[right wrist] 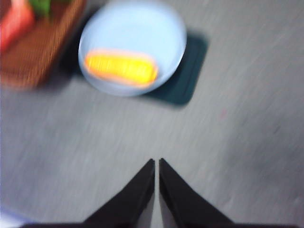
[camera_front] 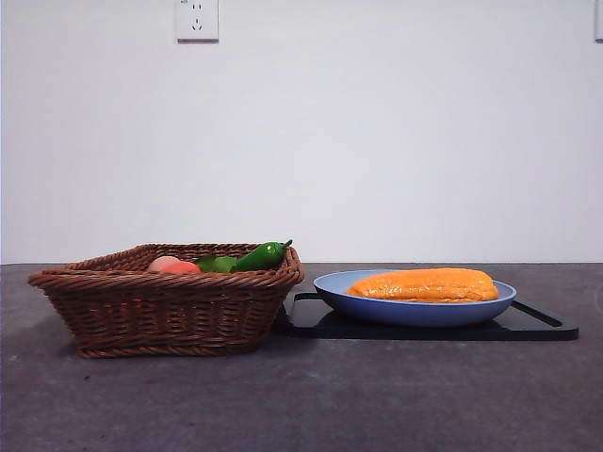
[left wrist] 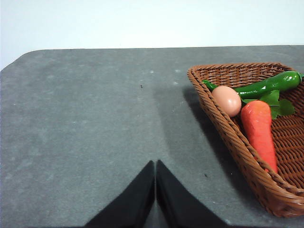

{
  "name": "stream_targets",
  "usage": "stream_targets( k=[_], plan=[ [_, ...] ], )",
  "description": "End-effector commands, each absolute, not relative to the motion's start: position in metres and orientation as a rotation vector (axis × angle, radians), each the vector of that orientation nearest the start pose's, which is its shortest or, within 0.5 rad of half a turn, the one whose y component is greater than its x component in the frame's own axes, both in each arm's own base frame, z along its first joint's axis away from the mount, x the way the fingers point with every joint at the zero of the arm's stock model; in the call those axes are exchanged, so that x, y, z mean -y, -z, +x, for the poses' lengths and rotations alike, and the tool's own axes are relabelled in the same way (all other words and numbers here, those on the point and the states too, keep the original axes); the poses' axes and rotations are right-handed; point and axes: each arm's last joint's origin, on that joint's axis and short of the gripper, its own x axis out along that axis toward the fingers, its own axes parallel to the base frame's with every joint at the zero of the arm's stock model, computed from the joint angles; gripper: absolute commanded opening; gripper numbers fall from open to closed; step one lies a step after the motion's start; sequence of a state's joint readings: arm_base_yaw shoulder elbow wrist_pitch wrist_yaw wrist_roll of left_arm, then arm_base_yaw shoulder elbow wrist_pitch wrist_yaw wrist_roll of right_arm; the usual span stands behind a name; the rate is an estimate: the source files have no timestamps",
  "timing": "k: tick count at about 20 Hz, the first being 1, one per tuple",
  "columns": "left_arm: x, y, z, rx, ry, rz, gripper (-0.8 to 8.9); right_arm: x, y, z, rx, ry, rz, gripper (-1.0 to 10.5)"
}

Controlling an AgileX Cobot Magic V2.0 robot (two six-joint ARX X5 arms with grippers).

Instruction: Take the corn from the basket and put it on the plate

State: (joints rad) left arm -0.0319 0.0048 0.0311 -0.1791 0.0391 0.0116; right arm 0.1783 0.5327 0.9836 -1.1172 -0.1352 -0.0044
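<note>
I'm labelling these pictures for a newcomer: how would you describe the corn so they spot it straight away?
Find the wicker basket on the grey table; beside it a black tray carries a round blue plate. The corn lies flat on that plate, alone. It is long, orange-yellow and bumpy, unlike the green pepper and carrot in the basket.
</note>
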Motion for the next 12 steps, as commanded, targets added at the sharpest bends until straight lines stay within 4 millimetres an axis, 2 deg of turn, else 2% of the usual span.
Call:
stream_targets(
  k=[1, 3, 5, 8, 12],
  plan=[
    [0.004, -0.148, 0.096, -0.184, 0.071, 0.009, 0.08, -0.011, -0.343, 0.053, -0.446, -0.28, -0.014, 0.0],
    [0.004, -0.148, 0.096, -0.184, 0.071, 0.009, 0.08, -0.008, -0.332, 0.05, -0.244, -0.234, -0.008, 0.0],
    [0.004, -0.148, 0.096, -0.184, 0.071, 0.009, 0.08, -0.007, -0.313, 0.054, -0.127, -0.201, -0.011, 0.0],
    [0.004, -0.148, 0.096, -0.184, 0.071, 0.009, 0.08, -0.005, -0.275, 0.068, -0.027, -0.161, -0.016, 0.0],
    [0.004, -0.148, 0.096, -0.184, 0.071, 0.009, 0.08, -0.004, -0.241, 0.081, 0.036, -0.148, 0.008, 0.0]
  ],
)
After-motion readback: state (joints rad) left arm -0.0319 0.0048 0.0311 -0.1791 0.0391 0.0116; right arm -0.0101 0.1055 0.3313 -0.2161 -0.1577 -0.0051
